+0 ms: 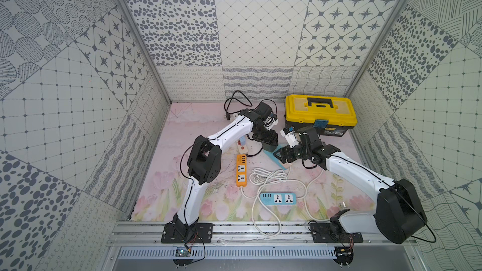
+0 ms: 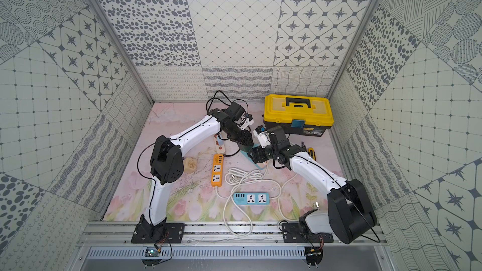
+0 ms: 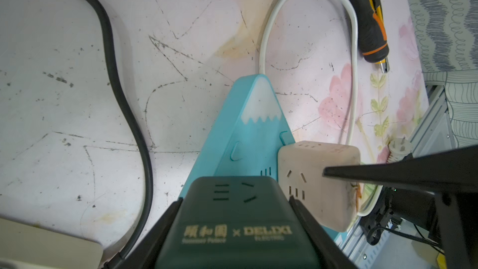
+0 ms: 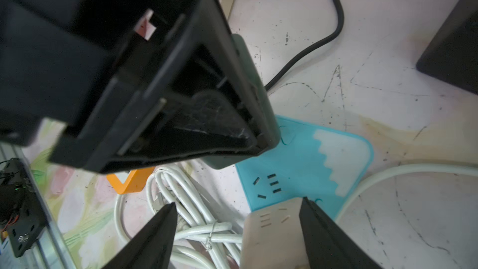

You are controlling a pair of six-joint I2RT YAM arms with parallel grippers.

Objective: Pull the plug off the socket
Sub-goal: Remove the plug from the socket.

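Observation:
A teal mountain-shaped socket strip (image 3: 248, 130) (image 4: 305, 161) lies flat on the mat, mostly hidden under both grippers in a top view (image 1: 272, 158). On it stands a beige cube plug; a dark green cube plug (image 3: 238, 223) is held up off it. My left gripper (image 3: 234, 203) is shut on the green cube, a finger pressed to each side. My right gripper (image 4: 238, 203) is open astride the beige cube. One of its fingers (image 4: 318, 223) lies against the cube's side. The other stands well off it, over white cable.
A yellow toolbox (image 1: 320, 113) stands at the back right. An orange strip (image 1: 241, 169), a blue strip (image 1: 278, 198) and coiled white cable (image 1: 268, 175) lie in front. A screwdriver (image 3: 367, 19) and a black cord (image 3: 124, 104) lie near the socket.

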